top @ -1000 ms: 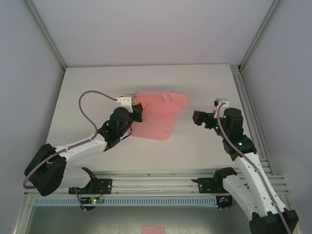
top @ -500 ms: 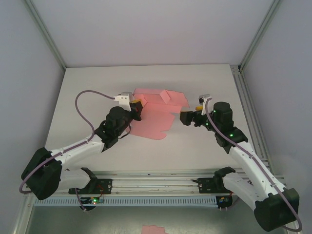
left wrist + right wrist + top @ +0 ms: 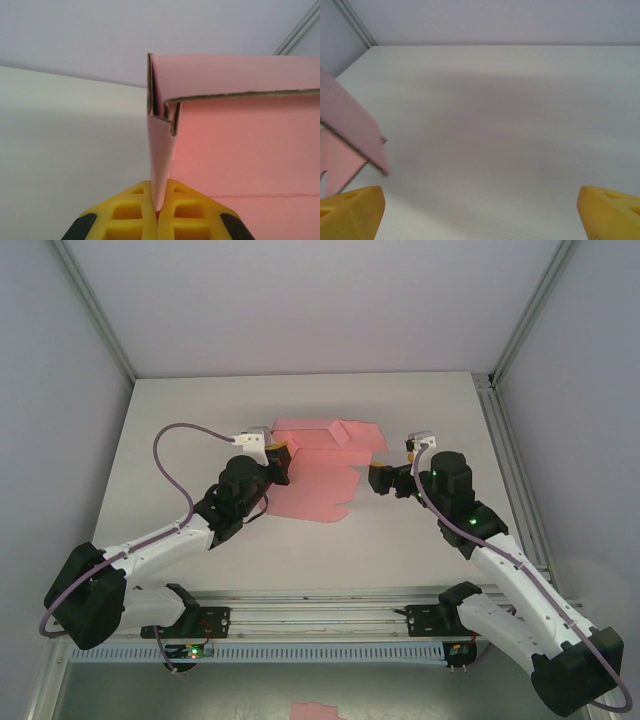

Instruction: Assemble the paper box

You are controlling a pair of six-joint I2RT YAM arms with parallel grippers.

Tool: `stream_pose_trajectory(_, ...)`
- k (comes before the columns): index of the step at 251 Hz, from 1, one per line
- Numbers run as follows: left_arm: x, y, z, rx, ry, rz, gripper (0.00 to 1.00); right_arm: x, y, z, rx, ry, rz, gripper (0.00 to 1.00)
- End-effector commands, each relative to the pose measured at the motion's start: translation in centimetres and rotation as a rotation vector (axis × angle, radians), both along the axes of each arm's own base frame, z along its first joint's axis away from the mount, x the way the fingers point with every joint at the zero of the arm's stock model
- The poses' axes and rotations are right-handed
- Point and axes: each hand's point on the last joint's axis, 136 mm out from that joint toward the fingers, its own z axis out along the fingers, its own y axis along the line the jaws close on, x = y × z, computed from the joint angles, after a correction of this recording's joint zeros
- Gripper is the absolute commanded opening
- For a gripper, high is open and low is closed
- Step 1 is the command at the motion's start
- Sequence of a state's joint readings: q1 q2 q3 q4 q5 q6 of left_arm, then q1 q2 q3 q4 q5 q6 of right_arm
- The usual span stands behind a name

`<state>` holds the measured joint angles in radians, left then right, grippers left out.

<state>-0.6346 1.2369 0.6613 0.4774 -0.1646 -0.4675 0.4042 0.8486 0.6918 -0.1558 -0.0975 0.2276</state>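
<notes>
Left fingers [image 3: 132,212] clamped a raised flap of the paper box [image 3: 315,490]; right fingers [image 3: 350,210] gaped wide, empty, near it.

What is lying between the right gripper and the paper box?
Bare table, nothing else, between the right gripper and the paper box; the top view shows it.

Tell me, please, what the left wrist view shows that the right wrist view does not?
Left wrist view: the left gripper shut on an upright flap of the paper box, with a folded corner above it. Right wrist view: the right gripper open, fingers wide apart over bare table, holding nothing, a tilted pink flap at the picture's left edge. Both: pink card of the box, the white table and the pale back wall.
</notes>
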Motion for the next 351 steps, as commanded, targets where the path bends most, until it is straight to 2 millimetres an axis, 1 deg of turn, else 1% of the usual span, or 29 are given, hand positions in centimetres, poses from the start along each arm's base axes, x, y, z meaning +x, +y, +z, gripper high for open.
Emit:
stream_pose_trajectory(1,-0.3,-0.5,1.9,-0.019,-0.035,-0.021,0.0,-0.9,1.0,-0.3,-0.007,0.0,0.067,0.98)
stream_pose_trajectory(36,-0.7,-1.1,2.1,-0.017,-0.043,-0.07,0.0,-0.7,1.3,0.0,-0.016,-0.012,0.083,0.98)
stream_pose_trajectory(70,-1.4,-2.9,2.2,-0.003,-0.064,-0.179,0.0,0.1,1.5,0.8,-0.046,-0.045,0.09,0.98)
stream_pose_trajectory(103,-2.1,-4.7,2.2,0.01,-0.084,-0.293,0.0,0.9,2.4,1.2,-0.075,-0.06,0.111,0.98)
stream_pose_trajectory(152,-2.4,-6.6,1.4,0.008,-0.049,-0.385,0.0,1.4,4.0,0.9,-0.088,-0.079,0.14,0.98)
stream_pose_trajectory(161,-2.5,-6.9,1.4,0.004,-0.049,-0.395,0.0,1.5,4.2,0.8,-0.087,-0.08,0.145,0.98)
stream_pose_trajectory(163,-2.5,-6.9,1.4,0.004,-0.049,-0.395,0.0,1.7,3.9,0.8,-0.087,-0.08,0.136,0.98)
stream_pose_trajectory(173,-2.6,-7.2,1.4,0.005,-0.052,-0.41,0.0,1.5,4.4,0.7,-0.094,-0.078,0.154,0.98)
stream_pose_trajectory(221,-3.7,-8.9,2.0,0.015,-0.091,-0.497,0.0,1.6,4.6,0.1,-0.145,-0.069,0.154,0.98)
stream_pose_trajectory(244,-4.1,-9.4,2.2,0.02,-0.104,-0.52,0.0,2.1,4.0,-0.5,-0.176,-0.057,0.105,0.98)
stream_pose_trajectory(263,-4.5,-10.0,2.6,0.005,-0.117,-0.548,0.0,2.6,3.4,-0.4,-0.179,-0.065,0.06,0.99)
stream_pose_trajectory(299,-4.5,-10.3,2.7,-0.025,-0.106,-0.551,0.0,2.7,4.0,-0.2,-0.162,-0.077,0.08,0.98)
stream_pose_trajectory(312,-4.4,-10.2,2.8,-0.041,-0.101,-0.538,0.0,2.9,3.8,-0.1,-0.161,-0.076,0.063,0.98)
stream_pose_trajectory(333,-3.8,-9.3,2.9,-0.079,-0.089,-0.466,0.0,2.8,3.4,0.0,-0.171,-0.084,0.047,0.98)
stream_pose_trajectory(351,-2.4,-7.7,2.5,-0.093,-0.06,-0.338,0.0,2.7,2.5,0.4,-0.173,-0.098,0.007,0.98)
